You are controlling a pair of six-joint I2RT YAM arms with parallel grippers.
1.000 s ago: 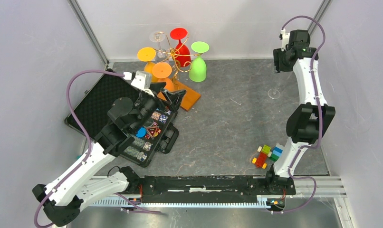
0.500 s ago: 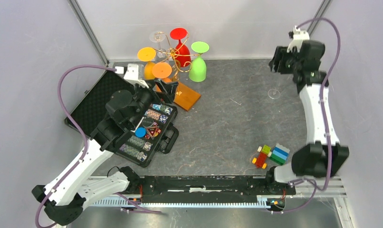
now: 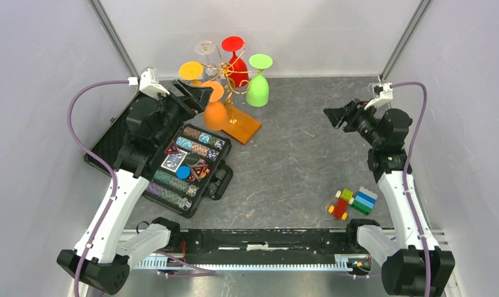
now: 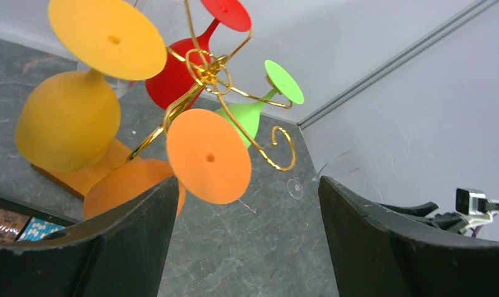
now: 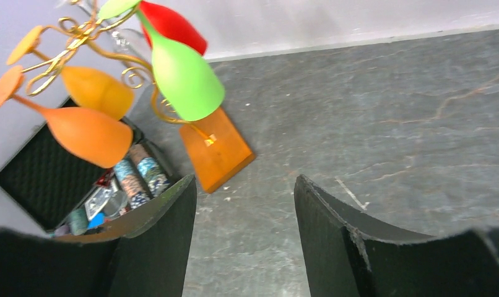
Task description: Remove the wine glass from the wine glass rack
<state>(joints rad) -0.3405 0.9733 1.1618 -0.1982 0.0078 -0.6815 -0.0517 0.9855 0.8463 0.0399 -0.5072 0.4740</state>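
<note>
The wine glass rack [image 3: 225, 79], a gold wire tree on an orange-brown base [image 3: 247, 127], stands at the back of the table. Upside down on it hang an orange wine glass [image 3: 215, 112], a yellow one [image 3: 191, 71], a red one [image 3: 236, 65], a green one [image 3: 258, 91] and a clear one [image 3: 205, 49]. My left gripper [image 3: 200, 96] is open just left of the orange glass. In the left wrist view its foot [image 4: 208, 156] sits ahead of my left gripper [image 4: 248, 182], untouched. My right gripper [image 3: 334, 116] is open, far right of the rack, facing it [image 5: 245, 179].
An open black case of poker chips [image 3: 185, 164] lies under the left arm. Toy bricks [image 3: 352, 203] sit at the front right. A clear glass [image 4: 295, 187] rests on the table near the right wall. Walls close the back and both sides.
My left gripper left its place over the chip case and moved back toward the rack's orange glass, its jaws narrowing slightly. The right arm swung away from the back right corner and now points at the rack.
</note>
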